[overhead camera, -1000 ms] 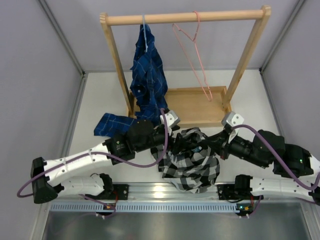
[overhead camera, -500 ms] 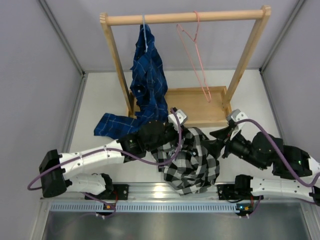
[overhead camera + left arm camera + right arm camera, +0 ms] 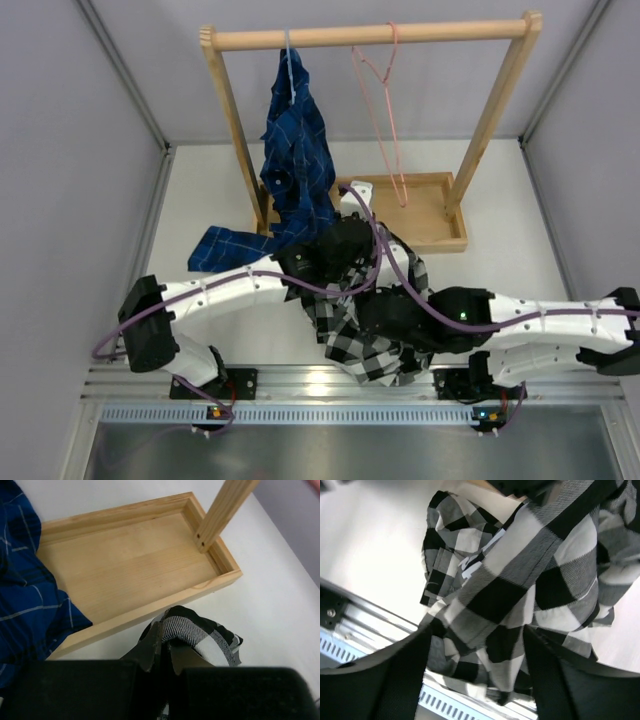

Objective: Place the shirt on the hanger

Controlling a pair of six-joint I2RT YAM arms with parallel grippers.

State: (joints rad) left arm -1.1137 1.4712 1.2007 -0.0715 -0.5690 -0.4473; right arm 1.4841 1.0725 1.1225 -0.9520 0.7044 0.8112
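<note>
The black-and-white checked shirt point(image 3: 352, 340) is bunched in front of the arms, with its top fold lifted. My left gripper point(image 3: 167, 642) is shut on that fold point(image 3: 200, 630), just short of the wooden tray's near rim. My right gripper point(image 3: 477, 672) is open, its fingers point(image 3: 395, 680) spread wide. The checked cloth point(image 3: 520, 580) hangs in front of them and is not pinched. In the top view the right arm lies low across the shirt. The pink wire hanger point(image 3: 390, 130) hangs bare by its hook from the wooden rod point(image 3: 450, 30).
A dark blue plaid shirt point(image 3: 295, 150) hangs from the rod's left part and trails onto the table point(image 3: 25, 595). The wooden tray point(image 3: 125, 565) forms the rack's base, with an upright post point(image 3: 220, 510) in its right corner. Grey walls close in both sides.
My left gripper shut on the shirt's top fold and moved it toward the tray. My right gripper opened, let go of the shirt, and its arm swung low to the left.
</note>
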